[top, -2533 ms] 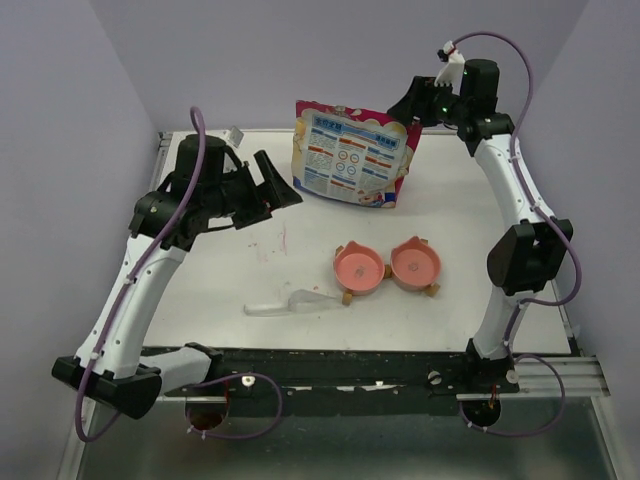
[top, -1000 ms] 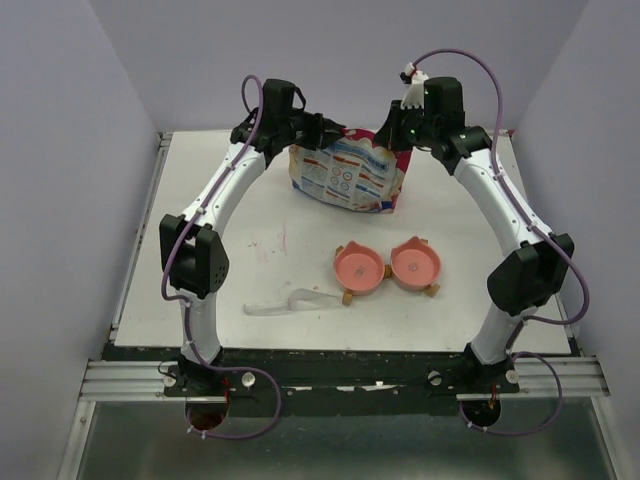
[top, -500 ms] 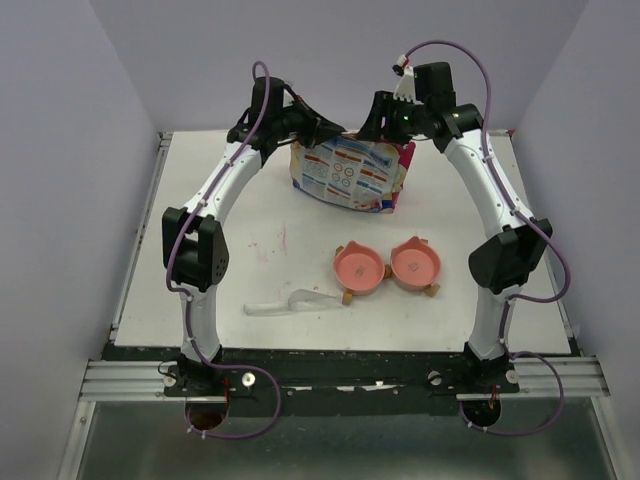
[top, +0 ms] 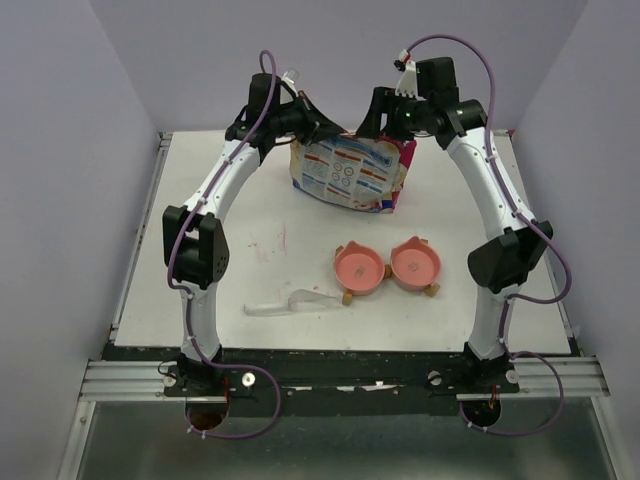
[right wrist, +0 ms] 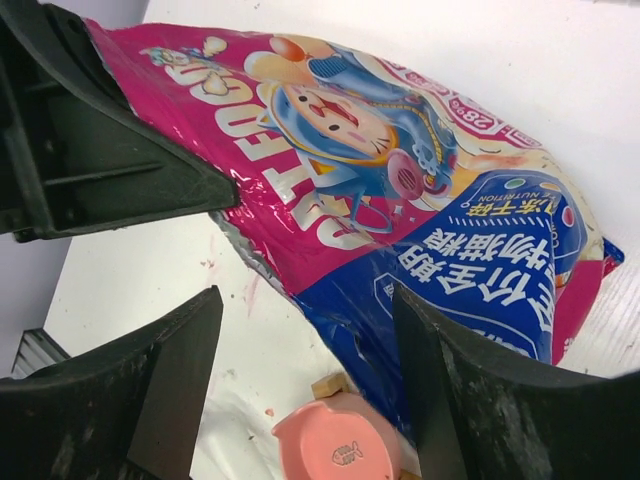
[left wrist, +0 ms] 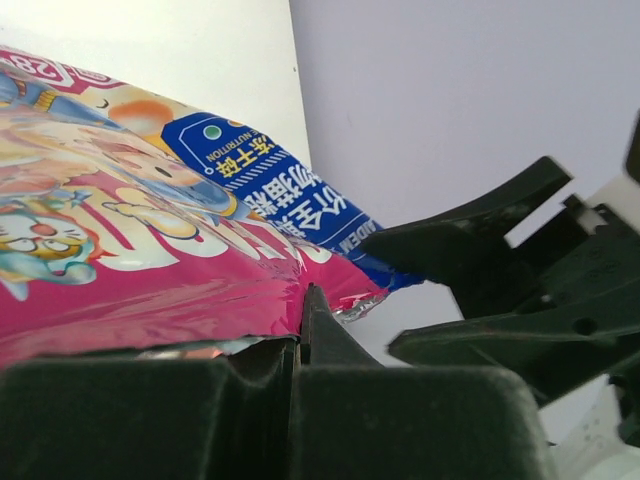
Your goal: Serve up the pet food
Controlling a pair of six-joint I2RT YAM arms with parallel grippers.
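1. Lilac walls on three sides, white tabletop (top: 150, 223). Top view: printed bag (top: 345, 175) stands upright at far middle. Both arms arch over to its top edge, with left tool (top: 325, 130) near the middle and right tool (top: 376, 112) at the right. Twin pink bowls (top: 387, 266) sit nearer the arm bases, well apart from the bag. Clear scoop (top: 290, 303) lies left of them. Pet food not visible from here.
2. Left wrist view: left tool (left wrist: 303, 330) clamped shut, pink top edge of the bag (left wrist: 150, 260) pinched between its fingers. Right tool's black fingers sit just beyond that edge, spread apart.
3. Right wrist view: right tool (right wrist: 300, 390) has its jaws wide open, bag's top edge between them, not gripped. Left tool (right wrist: 90, 150) at upper left, against the bag's top edge. One bowl (right wrist: 335, 445) shows below the bag. Pet food not visible here either; bag contents hidden.
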